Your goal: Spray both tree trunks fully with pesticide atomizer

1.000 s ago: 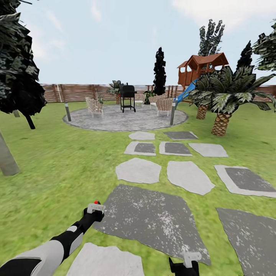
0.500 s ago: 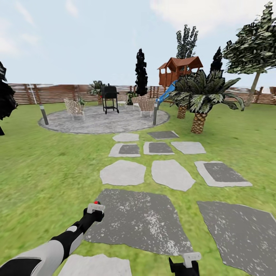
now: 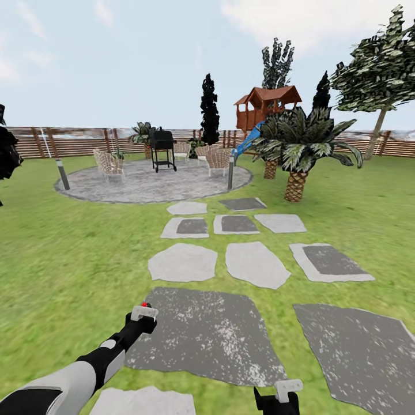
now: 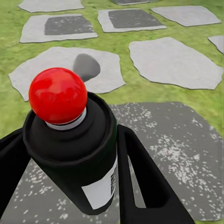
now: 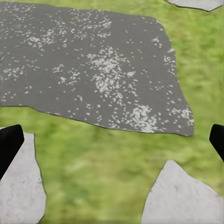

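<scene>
Palms (two, stacked) stand right of stepping stones beyond atomizer.

The pesticide atomizer looks like matt black plastic with a glossy red tip and a paper label. The stepping stones are rough, speckled grey stone; the fence is slatted brown wood.

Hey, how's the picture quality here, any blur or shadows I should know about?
Head view: flat, even daylight, grass smeared toward the edges, distant fence soft. Left wrist view: spray bottle sharp in the left claw, casting no shadow on a pale stone. Right wrist view: grass blurry, no shadows.
</scene>
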